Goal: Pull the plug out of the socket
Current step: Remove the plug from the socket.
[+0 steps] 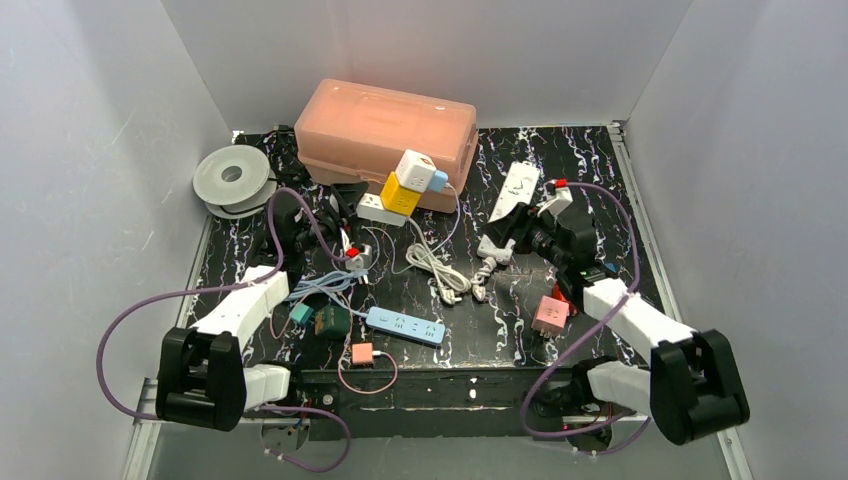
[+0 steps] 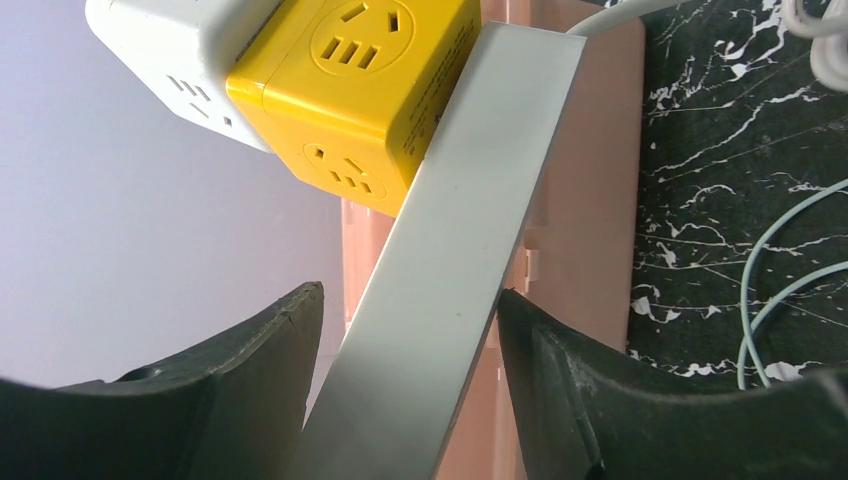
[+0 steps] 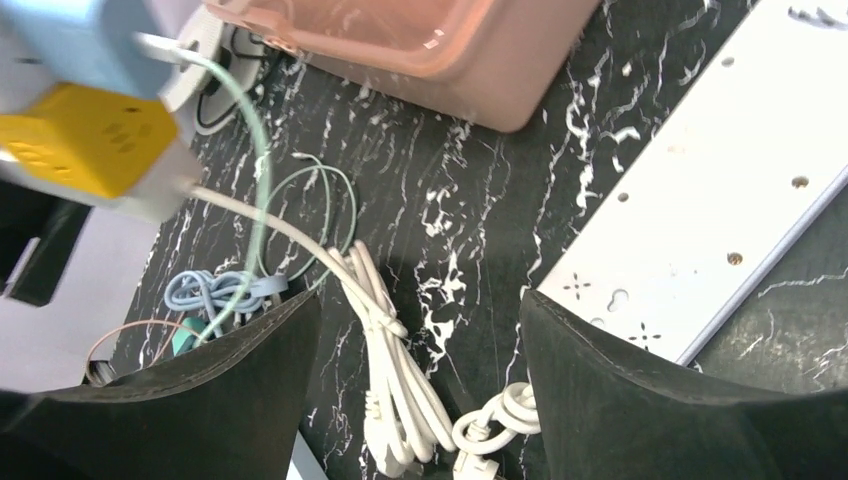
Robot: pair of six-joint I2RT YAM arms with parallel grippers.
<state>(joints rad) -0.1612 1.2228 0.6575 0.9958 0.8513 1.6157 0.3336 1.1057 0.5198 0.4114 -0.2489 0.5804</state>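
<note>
Top view, socket stack: a white cube (image 1: 415, 168) sits on a yellow cube (image 1: 400, 194). The yellow cube sits on a white bar (image 1: 372, 208), just in front of the pink box (image 1: 385, 130) at the back of the worktop (image 1: 470, 340).
Top view, blue plug (image 1: 438, 181): seated in the right face of the white cube, with its cable hanging down toward the worktop.
Top view, left pincer (image 1: 350, 205): at the left end of the white bar; the grip is not clear from here.
Top view, right pincer (image 1: 497, 238): over the lower half of the long white strip (image 1: 515, 190), near the white cable bundle (image 1: 440, 270), apart from the stack.
Left wrist view, left pincer (image 2: 410, 300): pinching the white bar (image 2: 470, 230), which slants up between both fingers.
Left wrist view, cubes: the yellow cube (image 2: 360, 80) touches the bar's far end and the white cube (image 2: 170, 50) sits against it. The pink box (image 2: 580, 200) is behind.
Right wrist view, right pincer (image 3: 420, 300): fingers spread with nothing held, hovering over the worktop (image 3: 480, 200) and the white cable bundle (image 3: 390, 380).
Right wrist view, blue plug (image 3: 80, 40): blurred in the top left corner, above the yellow cube (image 3: 80, 135), with a pale cable curving away from it.
Right wrist view, surroundings: the pink box (image 3: 420, 40) is at the top and the long white strip (image 3: 700, 200) is on the right.
</note>
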